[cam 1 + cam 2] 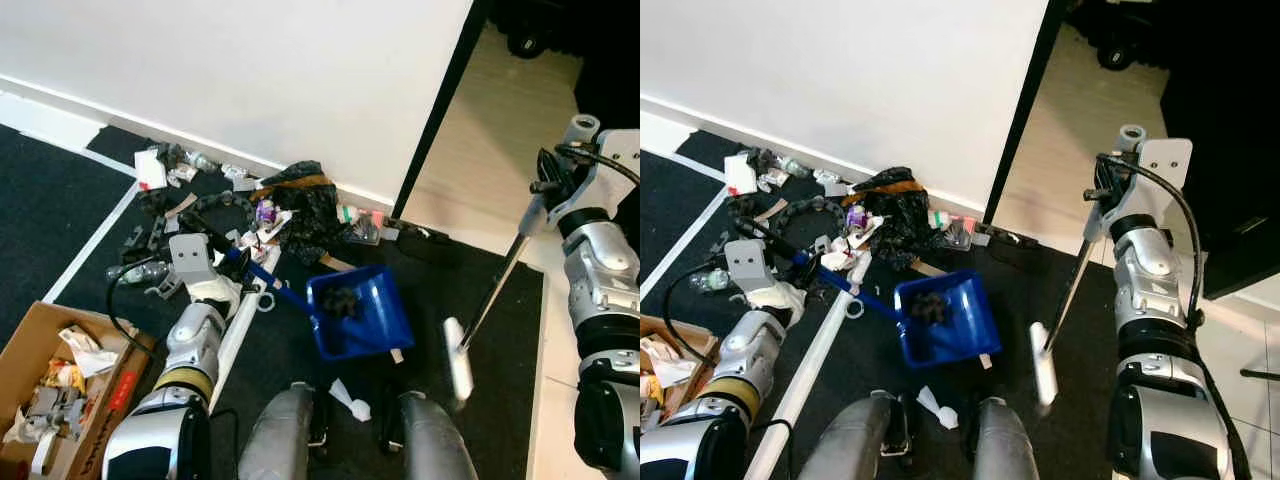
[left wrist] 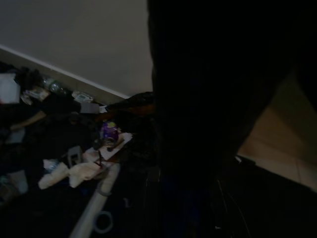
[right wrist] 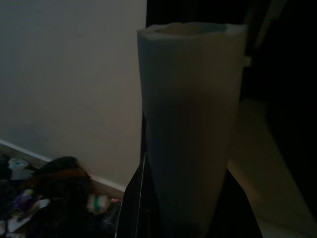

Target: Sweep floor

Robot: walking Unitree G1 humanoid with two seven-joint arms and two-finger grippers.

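Task partly done. Blue dustpan (image 1: 358, 315) sits on dark carpet at centre, holding one dark clump; white scrap (image 1: 350, 400) lies at 6 o'clock. Left gripper (image 1: 222, 250) grips its handle, running toward 10 o'clock. Right gripper (image 1: 545, 190) clamps broom (image 1: 480, 320), shaft toward 1 o'clock. Litter pile (image 1: 270, 215) remains at 11 o'clock.
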